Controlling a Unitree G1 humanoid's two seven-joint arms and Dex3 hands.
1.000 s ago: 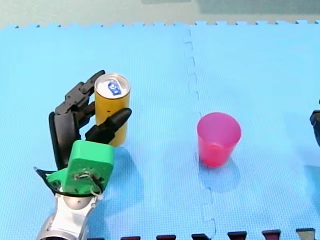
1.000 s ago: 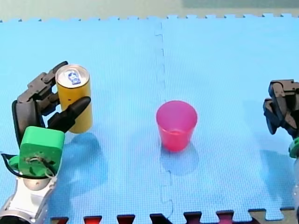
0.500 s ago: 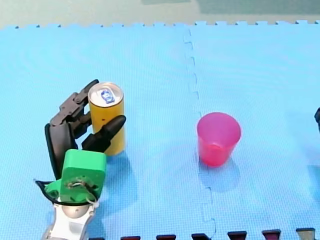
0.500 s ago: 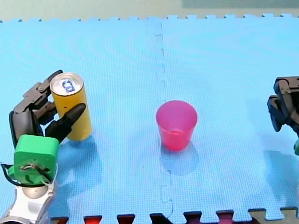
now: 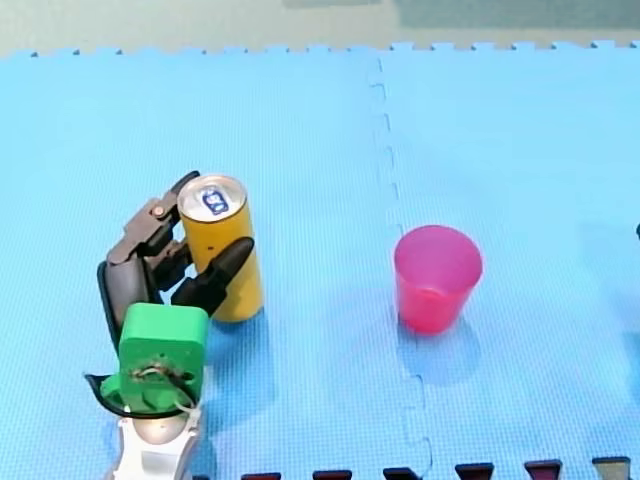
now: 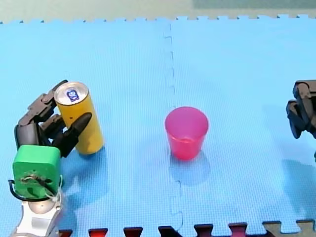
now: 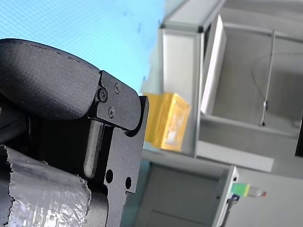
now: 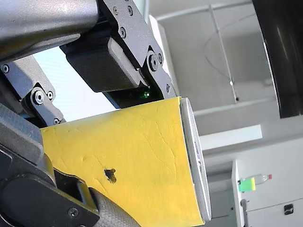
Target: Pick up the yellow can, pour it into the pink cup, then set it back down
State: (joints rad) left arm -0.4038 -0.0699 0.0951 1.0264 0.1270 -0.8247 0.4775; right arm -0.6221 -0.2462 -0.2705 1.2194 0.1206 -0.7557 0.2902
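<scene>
The yellow can (image 5: 225, 250) stands in the near left part of the blue foam mat (image 5: 300, 120), well in from the left edge, and the left hand (image 5: 160, 268) is closed around it: dark fingers (image 5: 148, 225) wrap its left side and the thumb (image 5: 222, 272) presses across its front, with the green wrist block (image 5: 160, 345) just nearer the near edge. The can leans a little, its top tipped toward the left edge, its base at or just above the mat; which one cannot be told. Its silver lid faces up with a blue and white mark on it, and what is inside is hidden. The second wrist view shows the same can (image 8: 137, 161) close up, clamped between black finger links, with a small dark dent in its yellow wall. The pink cup (image 5: 437, 277) sits upright just right of the mat's seam (image 5: 385, 130), well apart from the can, its mouth open and its inside showing pink. The right hand (image 6: 302, 109) is at the mat's right edge, holding nothing; how far open it is cannot be told
</scene>
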